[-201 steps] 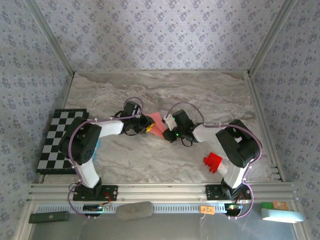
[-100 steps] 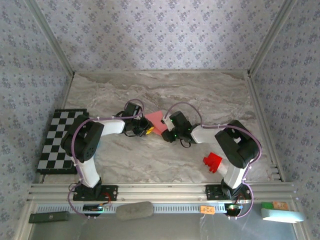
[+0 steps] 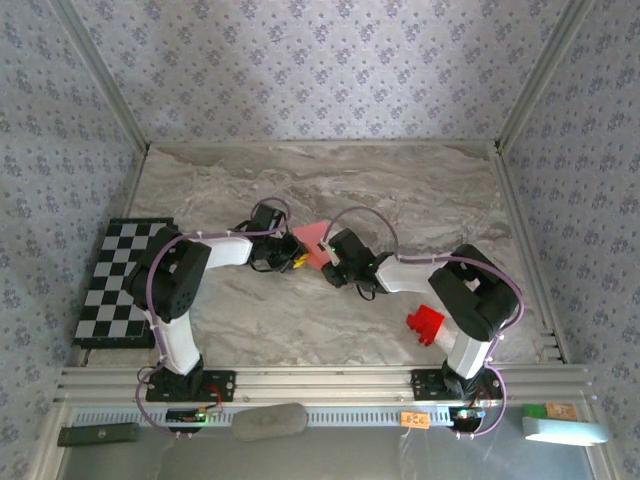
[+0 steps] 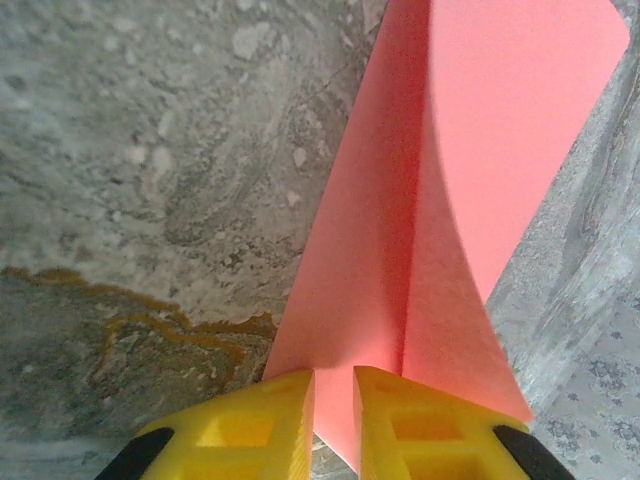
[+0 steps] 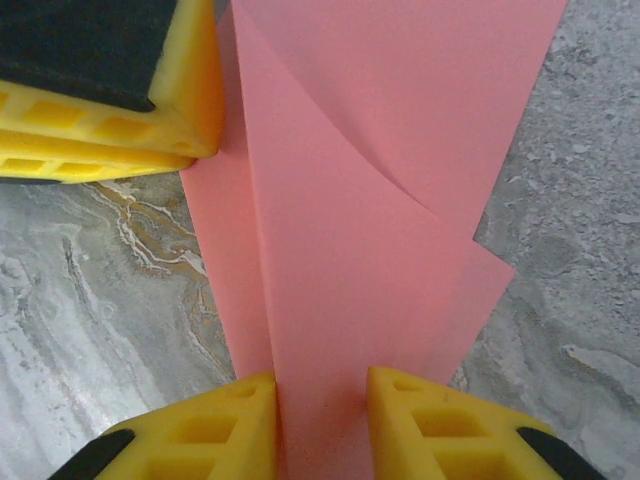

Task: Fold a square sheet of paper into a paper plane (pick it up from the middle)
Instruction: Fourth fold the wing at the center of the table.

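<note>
The square sheet of paper (image 3: 312,238) is salmon pink and lies folded on the marble table, with a raised crease and overlapping flaps (image 5: 380,200). My left gripper (image 3: 293,261) reaches it from the left. Its yellow fingers stand close together on a raised fold of the sheet (image 4: 400,250), with my left gripper (image 4: 334,400) still slightly open over it. My right gripper (image 3: 327,262) comes in from the right. In the right wrist view my right gripper (image 5: 320,400) is open, a flap of paper running loosely through the gap. A left finger (image 5: 110,110) shows at the top left there.
A small red block (image 3: 425,324) sits near the right arm's base. A black-and-white chequered board (image 3: 115,285) lies at the table's left edge. Patterned walls close in the table on three sides.
The right gripper's jaws have widened. The left jaws have drawn closer together on the fold. The sheet has hardly moved.
</note>
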